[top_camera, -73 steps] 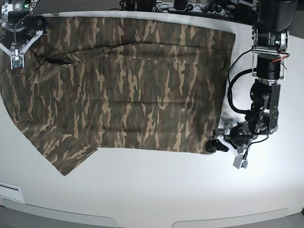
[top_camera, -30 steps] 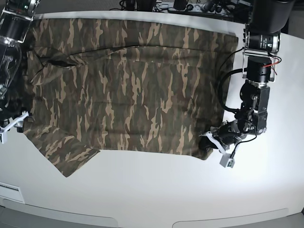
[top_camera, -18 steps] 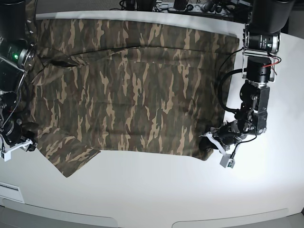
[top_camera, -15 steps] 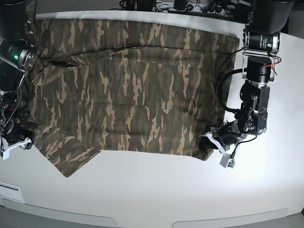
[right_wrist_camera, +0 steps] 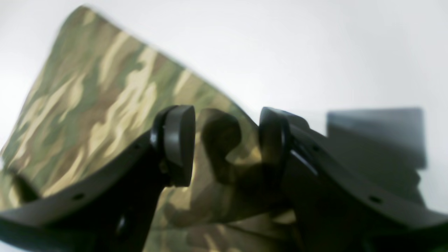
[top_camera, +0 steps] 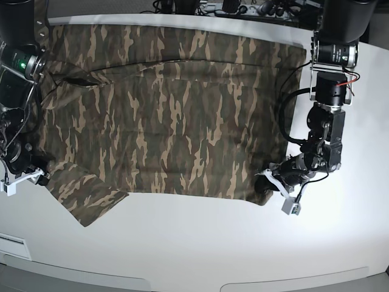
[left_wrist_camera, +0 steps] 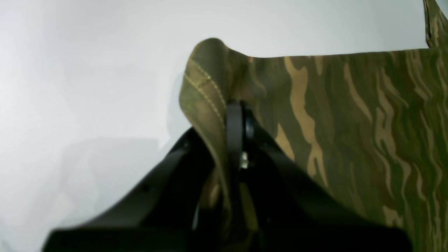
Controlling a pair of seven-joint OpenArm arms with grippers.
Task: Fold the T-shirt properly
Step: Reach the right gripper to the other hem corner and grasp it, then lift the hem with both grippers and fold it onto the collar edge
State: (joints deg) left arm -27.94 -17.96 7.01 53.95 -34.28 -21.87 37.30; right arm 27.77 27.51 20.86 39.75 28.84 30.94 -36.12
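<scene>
a white table (top_camera: pixel 194 243) fills the base view, and the t-shirt (top_camera: pixel 170 109) lies flat across its upper half, covering most of the width. its long axis runs side to side in this view: the collar end and a sleeve (top_camera: pixel 85 198) sit at the view's left, the hem edge at the view's right. the far side with its sleeve is already folded in over the body, with the near side still left to fold. the left gripper (top_camera: pixel 267 182), at the view's right, is pinched tight on the near hem corner, and the left wrist view shows stitched fabric (left_wrist_camera: pixel 210 91) pressed between its closed jaws. the right gripper (right_wrist_camera: pixel 225 140), at the view's left edge beside the sleeve, stands with its jaws wide; a curl of cloth (right_wrist_camera: pixel 220 140) rises between them, not yet clamped.
</scene>
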